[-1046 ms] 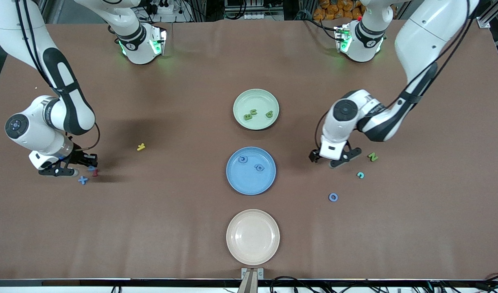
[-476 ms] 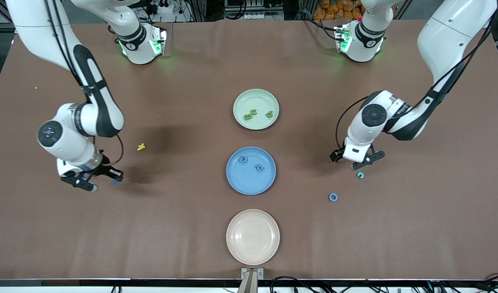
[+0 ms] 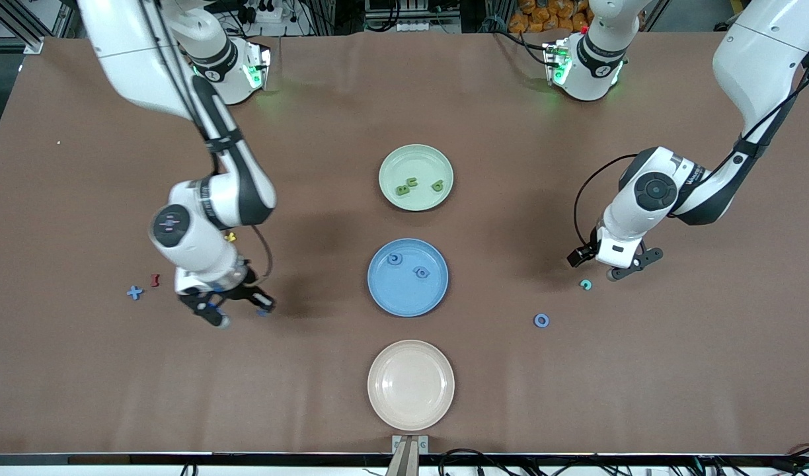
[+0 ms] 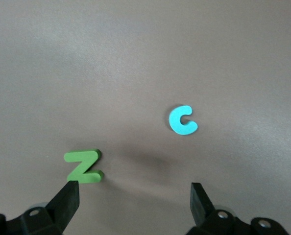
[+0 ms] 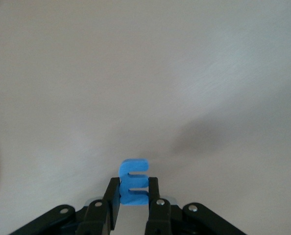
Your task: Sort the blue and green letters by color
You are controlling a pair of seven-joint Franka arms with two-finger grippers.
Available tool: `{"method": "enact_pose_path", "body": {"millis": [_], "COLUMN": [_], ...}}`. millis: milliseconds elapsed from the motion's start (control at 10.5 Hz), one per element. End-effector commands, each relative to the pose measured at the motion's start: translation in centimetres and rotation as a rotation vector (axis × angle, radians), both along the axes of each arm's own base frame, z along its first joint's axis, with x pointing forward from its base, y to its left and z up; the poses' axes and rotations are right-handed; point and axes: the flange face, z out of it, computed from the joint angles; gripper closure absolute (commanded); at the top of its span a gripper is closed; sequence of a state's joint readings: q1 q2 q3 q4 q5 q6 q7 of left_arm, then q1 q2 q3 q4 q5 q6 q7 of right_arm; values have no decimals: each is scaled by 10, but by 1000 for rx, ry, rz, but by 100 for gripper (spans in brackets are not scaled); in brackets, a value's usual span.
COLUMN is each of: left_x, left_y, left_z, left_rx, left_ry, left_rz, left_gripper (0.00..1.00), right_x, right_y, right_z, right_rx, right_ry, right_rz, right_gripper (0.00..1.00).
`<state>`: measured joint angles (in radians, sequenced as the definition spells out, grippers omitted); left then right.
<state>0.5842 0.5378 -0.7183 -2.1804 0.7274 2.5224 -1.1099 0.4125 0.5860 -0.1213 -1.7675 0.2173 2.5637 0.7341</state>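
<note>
A blue letter E (image 5: pixel 133 183) stands pinched upright in the right gripper (image 5: pixel 134 199). A green Z (image 4: pixel 84 165) lies flat near a turquoise C (image 4: pixel 182 120).

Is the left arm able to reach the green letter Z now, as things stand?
Probably yes. The left pincer is open and hangs just over the green letter Z, which lies flat on bare table; only the teal letter C is near, and apart.
</note>
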Motion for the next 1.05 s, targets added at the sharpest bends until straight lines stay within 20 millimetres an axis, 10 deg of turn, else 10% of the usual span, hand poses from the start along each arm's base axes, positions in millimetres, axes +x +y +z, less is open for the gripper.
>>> {"method": "enact_pose_path", "body": {"millis": [0,666,761,856,951], "left_x": [0,-4,-5,-5,-6], "left_y": [24,51,51,51,51], "left_z": [-1,-24,-25,-24,-25], "left_rx": [-15,-38,-36,-37,-36], "left_ry": [-34,11,14,13,16], "left_rz": [-38,-44,-43,-43,-44], "left_gripper": [0,0,0,0,0], "right_x": [1,-48,-53,-59,-59], "right_y": [89,247,256,264,264], "right_z": [-6,-13,-10,-10,-10], "right_rx": [72,195,207,203,199], "right_ry": [6,35,40,39,37], "right_rz": [-74,-121,-131,-120,-111], "right_gripper": [89,80,58,1,0]}}
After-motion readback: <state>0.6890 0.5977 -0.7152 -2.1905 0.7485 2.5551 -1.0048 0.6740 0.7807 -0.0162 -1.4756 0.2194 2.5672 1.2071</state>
